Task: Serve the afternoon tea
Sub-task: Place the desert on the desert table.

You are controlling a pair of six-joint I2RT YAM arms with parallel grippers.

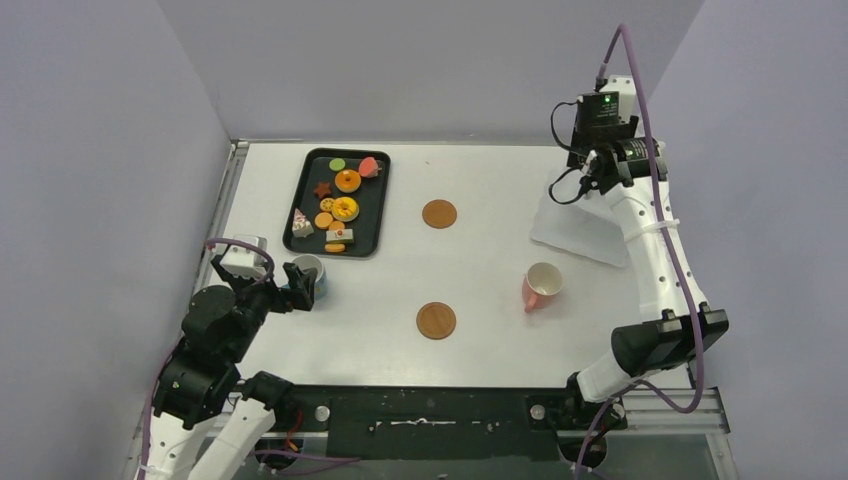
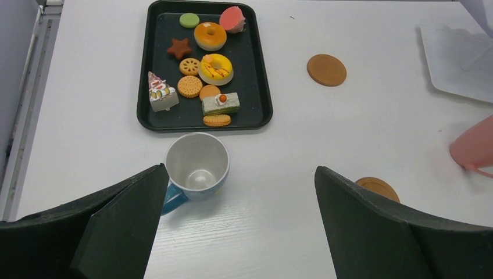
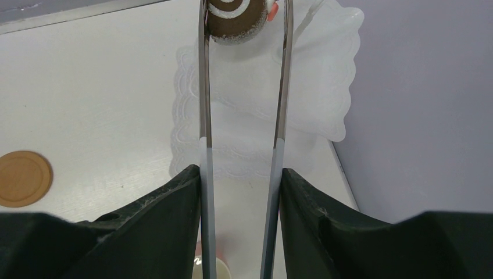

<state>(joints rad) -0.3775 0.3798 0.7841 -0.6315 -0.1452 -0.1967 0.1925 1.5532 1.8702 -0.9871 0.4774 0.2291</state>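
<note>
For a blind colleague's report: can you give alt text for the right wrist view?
The right end effector squeezes metal tongs, whose tips pinch a chocolate swirl roll over a white scalloped plate. A brown coaster lies at the left edge.

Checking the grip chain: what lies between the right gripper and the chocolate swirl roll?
The long metal tongs: the right gripper pinches their arms, and their tips clamp the chocolate swirl roll over the white plate. Seen in the right wrist view.
</note>
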